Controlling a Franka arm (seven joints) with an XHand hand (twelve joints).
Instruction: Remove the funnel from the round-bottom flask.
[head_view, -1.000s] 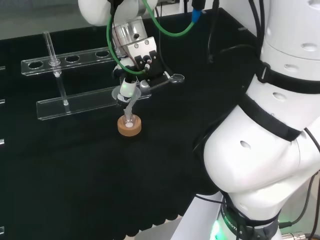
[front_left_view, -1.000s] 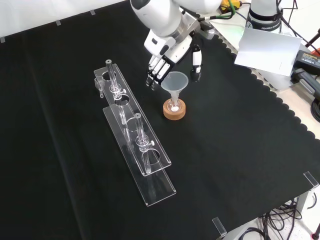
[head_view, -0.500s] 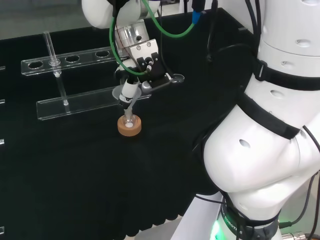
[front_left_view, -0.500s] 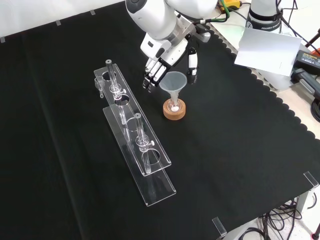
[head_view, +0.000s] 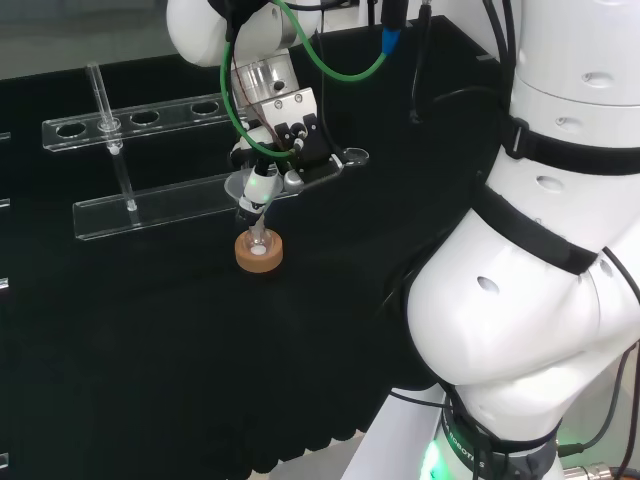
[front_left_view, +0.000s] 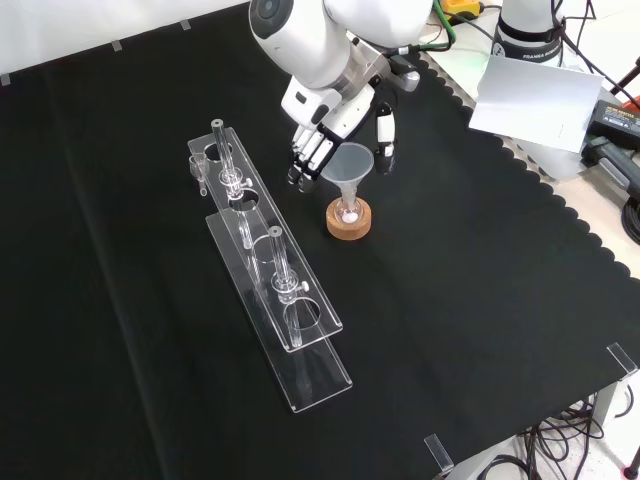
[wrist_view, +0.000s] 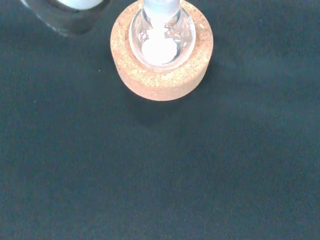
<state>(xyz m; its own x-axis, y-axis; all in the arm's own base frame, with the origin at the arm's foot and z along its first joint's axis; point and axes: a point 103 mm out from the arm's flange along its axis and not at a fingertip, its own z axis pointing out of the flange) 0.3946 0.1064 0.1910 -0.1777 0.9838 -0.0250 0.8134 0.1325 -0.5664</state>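
Observation:
A clear funnel (front_left_view: 348, 164) stands with its stem in the neck of a small round-bottom flask (front_left_view: 348, 212), which rests in a cork ring (front_left_view: 347, 227). The hand (front_left_view: 331, 118) hangs over the funnel and is open: its fingers (front_left_view: 305, 160) reach down on the funnel's left in the front view, its thumb (front_left_view: 384, 136) on the right. I cannot tell whether they touch the rim. In the head view the hand (head_view: 289, 128) is above the funnel (head_view: 243, 189) and the cork ring (head_view: 259, 251). The wrist view looks down on the flask (wrist_view: 161, 36), with white matter at its bottom, in the cork ring (wrist_view: 161, 77).
A long clear tube rack (front_left_view: 267, 268) with upright glass tubes stands left of the flask in the front view, behind it in the head view as the rack (head_view: 140, 125). The cloth's scalloped edge (front_left_view: 545, 195), a paper sheet (front_left_view: 540, 100) and cables lie at the front view's right.
The hand has shifted a little to the left in the front view and come lower around the funnel. Funnel, flask and cork ring stand where they were.

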